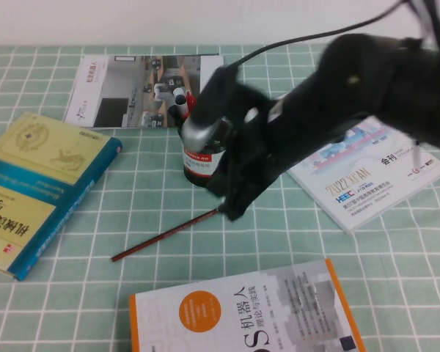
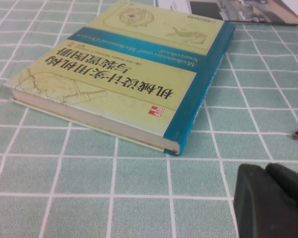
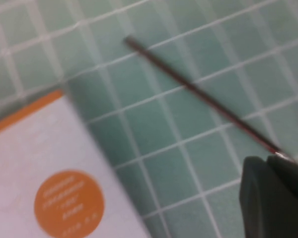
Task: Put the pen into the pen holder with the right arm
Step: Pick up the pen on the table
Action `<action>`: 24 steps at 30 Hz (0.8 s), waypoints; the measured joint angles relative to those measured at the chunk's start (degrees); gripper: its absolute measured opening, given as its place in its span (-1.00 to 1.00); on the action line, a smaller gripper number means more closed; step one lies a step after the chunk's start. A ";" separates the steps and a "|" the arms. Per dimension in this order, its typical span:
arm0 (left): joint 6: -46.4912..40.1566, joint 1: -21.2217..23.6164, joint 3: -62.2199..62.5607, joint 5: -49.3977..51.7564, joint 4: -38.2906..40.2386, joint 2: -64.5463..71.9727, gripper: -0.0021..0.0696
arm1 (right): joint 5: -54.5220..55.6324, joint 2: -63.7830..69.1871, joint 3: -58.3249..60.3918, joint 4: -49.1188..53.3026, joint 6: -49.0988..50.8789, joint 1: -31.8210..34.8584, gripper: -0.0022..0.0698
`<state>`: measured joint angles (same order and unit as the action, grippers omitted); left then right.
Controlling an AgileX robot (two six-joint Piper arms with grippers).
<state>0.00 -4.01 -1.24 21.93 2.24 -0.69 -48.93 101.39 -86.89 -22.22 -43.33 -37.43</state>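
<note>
Right gripper (image 1: 231,209) empty above the pen (image 1: 165,235), just in front of the pen holder (image 1: 200,163).

The pen is a thin, dark red-brown stick; it is below the closed right gripper, its far end over the green checked tablecloth. Whether that end touches the cloth cannot be told. The right arm (image 1: 367,81) reaches in from the robot's right and crosses above the black pen holder, which stands upright with red pens inside. In the right wrist view the pen (image 3: 198,94) is seen beside an orange-and-white book (image 3: 49,188). The left gripper (image 2: 270,201) hangs low over the cloth near a yellow-and-teal book (image 2: 129,74); it is closed and empty. A brochure (image 1: 143,88) and a white booklet (image 1: 374,176) lie farther back.
</note>
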 joint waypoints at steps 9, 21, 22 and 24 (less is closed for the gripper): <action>0.00 0.00 0.00 0.00 0.00 0.00 -0.95 | -7.34 7.47 -7.50 2.65 -16.39 -5.30 -1.00; 0.00 0.00 0.00 0.00 0.00 0.00 -0.95 | -12.00 20.59 -22.50 6.21 -23.40 -8.31 -1.00; 0.00 0.00 0.00 0.00 0.00 0.00 -0.95 | -12.00 21.70 -23.75 6.21 -23.48 -8.37 -1.00; 0.00 0.00 0.00 0.00 0.00 0.00 -0.95 | -12.14 23.54 -25.78 6.32 -23.62 -8.37 -0.98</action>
<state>0.00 -4.01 -1.24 21.93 2.24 -0.69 -61.07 124.93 -112.67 -15.90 -66.95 -45.80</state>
